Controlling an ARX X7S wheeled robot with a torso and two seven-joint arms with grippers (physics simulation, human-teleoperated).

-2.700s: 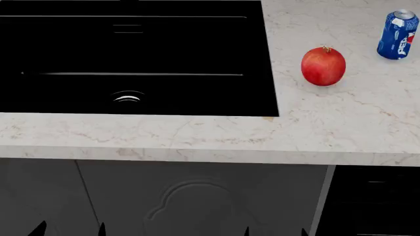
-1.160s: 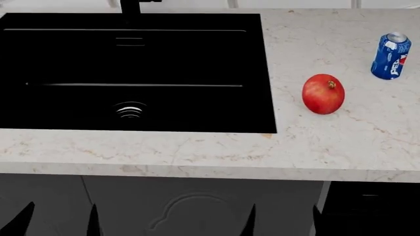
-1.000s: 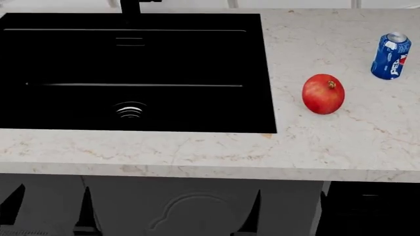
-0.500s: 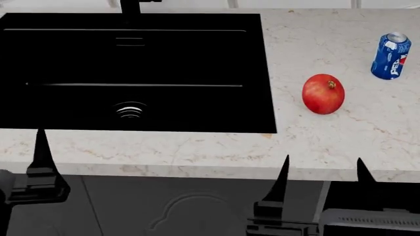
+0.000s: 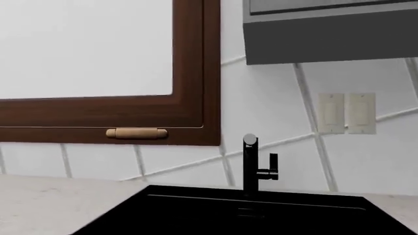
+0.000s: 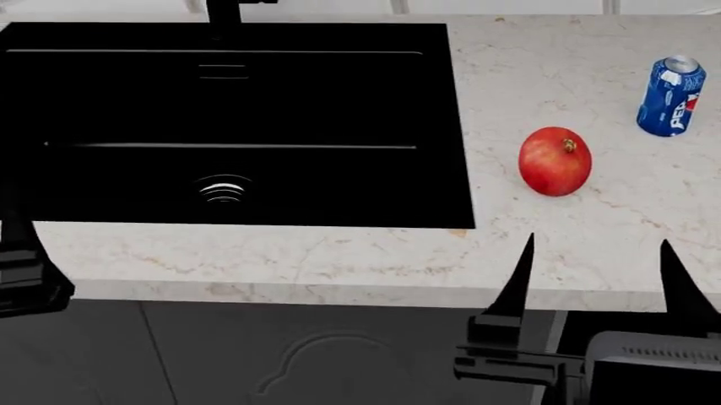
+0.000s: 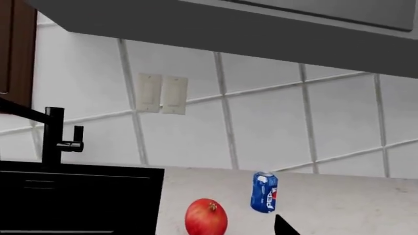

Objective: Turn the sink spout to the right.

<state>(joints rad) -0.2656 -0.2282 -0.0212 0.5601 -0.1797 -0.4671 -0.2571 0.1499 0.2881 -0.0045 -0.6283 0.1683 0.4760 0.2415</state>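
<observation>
The sink (image 6: 338, 118) is a large glossy black basin with a ringed drain (image 6: 223, 190). In the head view only the faucet post's foot (image 6: 223, 10) shows at the top edge. In the left wrist view the post (image 5: 250, 169) stands behind the sink (image 5: 196, 215), and the sink spout (image 5: 250, 141) is seen end-on, pointing over the basin. In the right wrist view the spout (image 7: 23, 110) runs from the post top (image 7: 52, 113) toward the basin side. My right gripper (image 6: 597, 274) is open and empty at the counter's front edge. My left gripper shows one finger (image 6: 17, 245) at the view's left edge.
A short lever handle (image 5: 273, 164) sits on a side stub of the post. A red fruit (image 6: 555, 161) and a blue can (image 6: 671, 95) stand on the marble counter (image 6: 338, 253) right of the sink. A tiled wall, a window frame (image 5: 196, 98) and switch plates (image 5: 346, 113) are behind.
Both grippers have risen from below the counter front. The right one has moved up and right. The left one has moved left to the view's edge. The sink and faucet have not moved.
</observation>
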